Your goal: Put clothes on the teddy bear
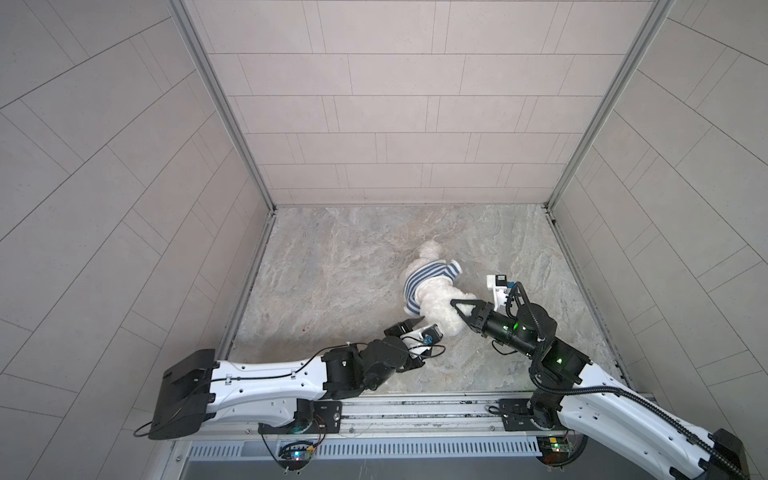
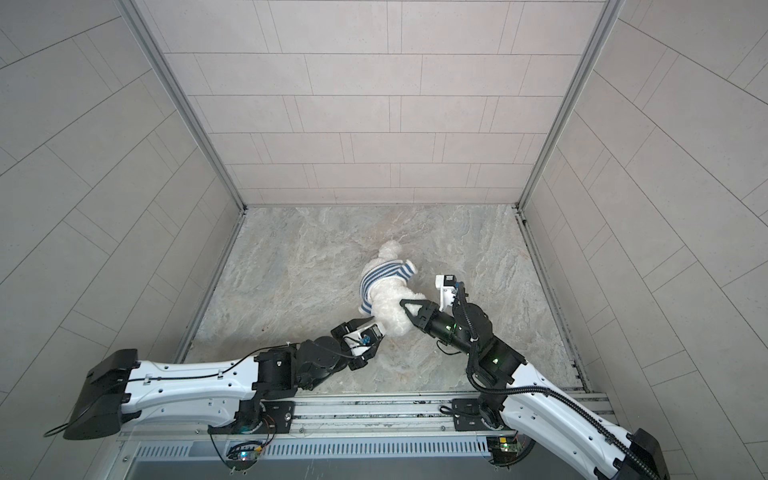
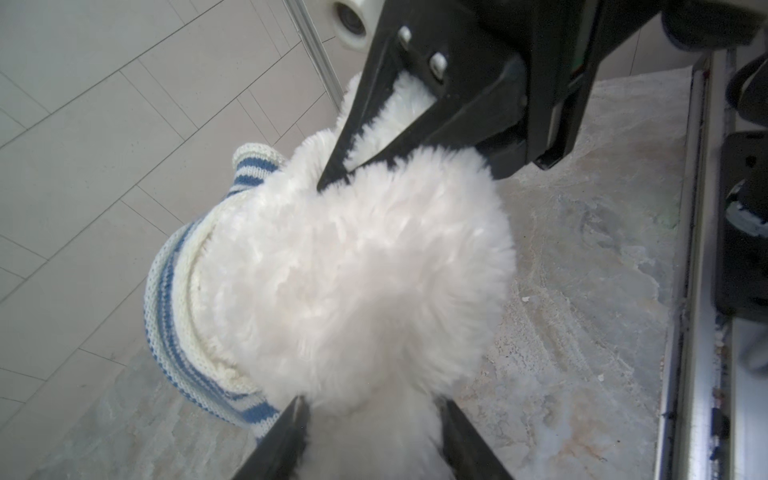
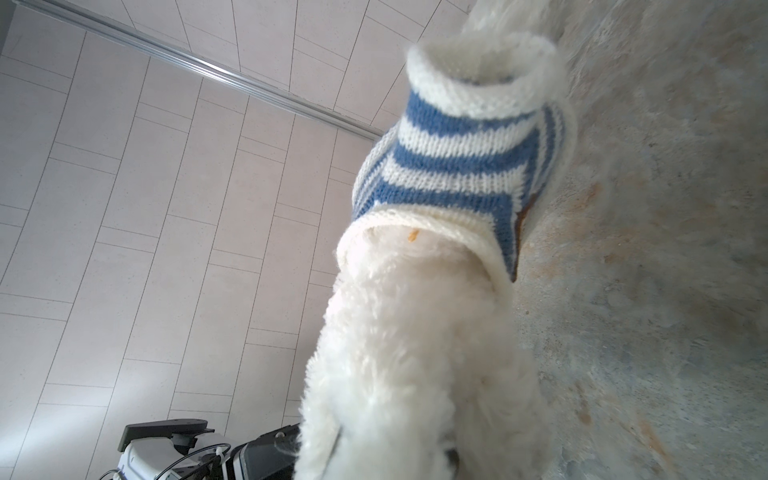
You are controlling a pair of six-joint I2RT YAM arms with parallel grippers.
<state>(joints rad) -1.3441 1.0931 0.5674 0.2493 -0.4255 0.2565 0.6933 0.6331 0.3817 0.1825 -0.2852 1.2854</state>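
Right pincer (image 1: 456,306) pinches a fluffy limb of the bear (image 1: 432,309), its jaws pressed together on the fur. Left pincer (image 3: 372,446) squeezes another white limb between its fingers. In both top views the bear lies at lower middle on a grey marbled floor (image 1: 332,270), with a striped shirt (image 1: 424,276) bunched round its upper body. Pale tiled walls (image 1: 395,104) box in three sides, and a metal rail (image 1: 415,411) runs along the bottom edge.
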